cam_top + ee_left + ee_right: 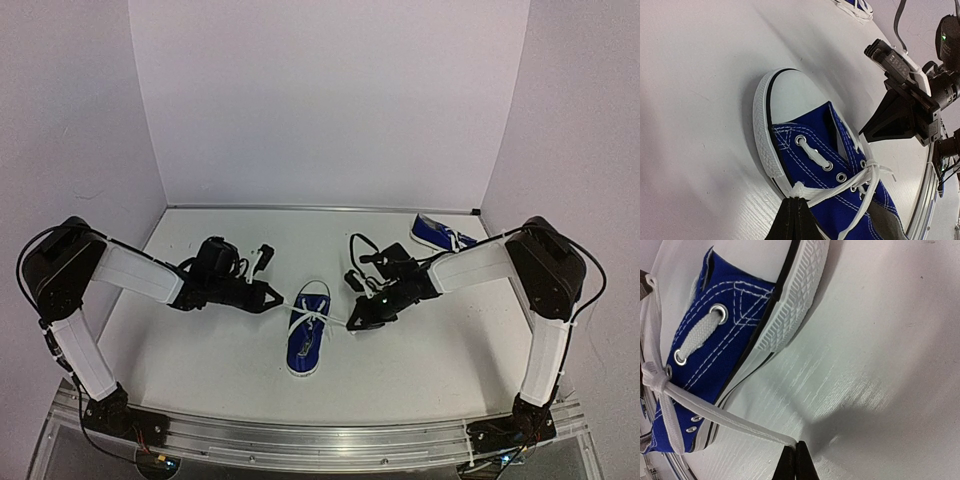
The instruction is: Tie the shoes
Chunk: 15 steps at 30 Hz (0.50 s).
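A royal-blue sneaker (307,335) with white sole and toe cap lies mid-table, toe away from me; it shows in the left wrist view (830,170) and right wrist view (715,335). My left gripper (279,297) is shut on a white lace loop (801,191) at the shoe's left side. My right gripper (353,323) is shut on the other white lace (740,424), stretched taut to the right of the shoe. The laces cross in a knot (871,170) over the tongue. The second blue sneaker (441,234) lies at the back right.
White walls close in the table (200,370) at the back and sides. An aluminium rail (320,432) runs along the near edge. Cables hang off both arms.
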Available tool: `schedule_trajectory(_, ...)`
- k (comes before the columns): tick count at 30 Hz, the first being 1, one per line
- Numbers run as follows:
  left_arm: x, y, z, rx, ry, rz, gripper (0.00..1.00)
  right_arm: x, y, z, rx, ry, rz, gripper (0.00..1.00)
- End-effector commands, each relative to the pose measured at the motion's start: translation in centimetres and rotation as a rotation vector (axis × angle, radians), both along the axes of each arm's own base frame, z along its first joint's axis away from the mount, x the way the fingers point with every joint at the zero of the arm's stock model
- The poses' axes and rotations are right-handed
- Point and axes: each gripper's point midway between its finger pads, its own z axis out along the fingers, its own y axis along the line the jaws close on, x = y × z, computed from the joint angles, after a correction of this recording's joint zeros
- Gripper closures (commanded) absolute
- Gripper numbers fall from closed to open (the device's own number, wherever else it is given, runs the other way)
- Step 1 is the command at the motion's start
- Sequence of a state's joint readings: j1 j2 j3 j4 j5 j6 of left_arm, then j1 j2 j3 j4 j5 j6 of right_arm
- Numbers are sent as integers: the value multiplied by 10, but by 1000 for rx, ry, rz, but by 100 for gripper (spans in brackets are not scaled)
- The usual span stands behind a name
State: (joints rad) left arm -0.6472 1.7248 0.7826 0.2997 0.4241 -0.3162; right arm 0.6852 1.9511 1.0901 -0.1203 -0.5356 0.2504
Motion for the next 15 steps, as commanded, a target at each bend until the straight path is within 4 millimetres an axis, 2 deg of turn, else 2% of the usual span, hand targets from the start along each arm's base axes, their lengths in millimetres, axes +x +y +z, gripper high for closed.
schedule_trajectory(1, 3, -1, 19, -14, -64, -38, 100, 8, 4, 16, 38, -24, 7, 100)
schedule_trajectory(4, -5, -8, 34, -18, -110, -95, 84, 5, 20, 39, 122, -39, 59, 100)
schedule_trajectory(8, -11, -7, 61, 0, -208, -113, 63, -7, 37, 63, 198, -46, 135, 100)
schedule_trajectory(11, -20, -9, 80, 39, -286, -139, 56, -10, 38, 68, 212, -43, 143, 100)
schedule_trajectory(15, -52, -36, 87, 153, -366, -278, 49, -12, 33, 63, 195, -39, 130, 100)
